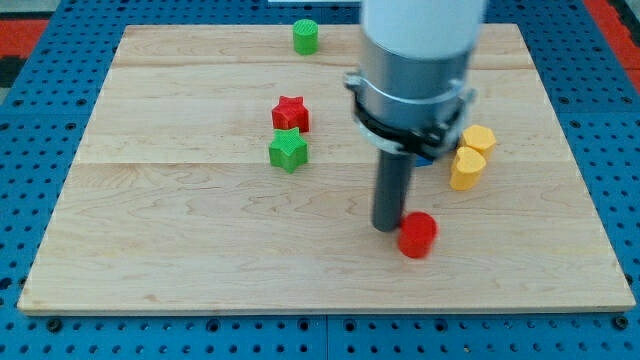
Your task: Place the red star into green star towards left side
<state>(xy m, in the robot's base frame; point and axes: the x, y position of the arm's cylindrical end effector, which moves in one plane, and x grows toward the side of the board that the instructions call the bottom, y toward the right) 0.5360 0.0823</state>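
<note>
Camera view: red star (290,112) sits just above green star (288,151), touching or nearly so, left of board centre. My tip (388,226) down low toward the view's right, touching or just beside red cylinder (417,235), well apart from both stars. No fingers on this rig, bare rod only, nothing clamped. Green cylinder (306,36) at the view's top; yellow blocks (470,155) at right, a bit of blue showing behind the arm.

Step, by judgement: approach, no contact with red star yet. Next: swing round to the red star's far side, then push it down-left against the green star's left side without knocking green away.
</note>
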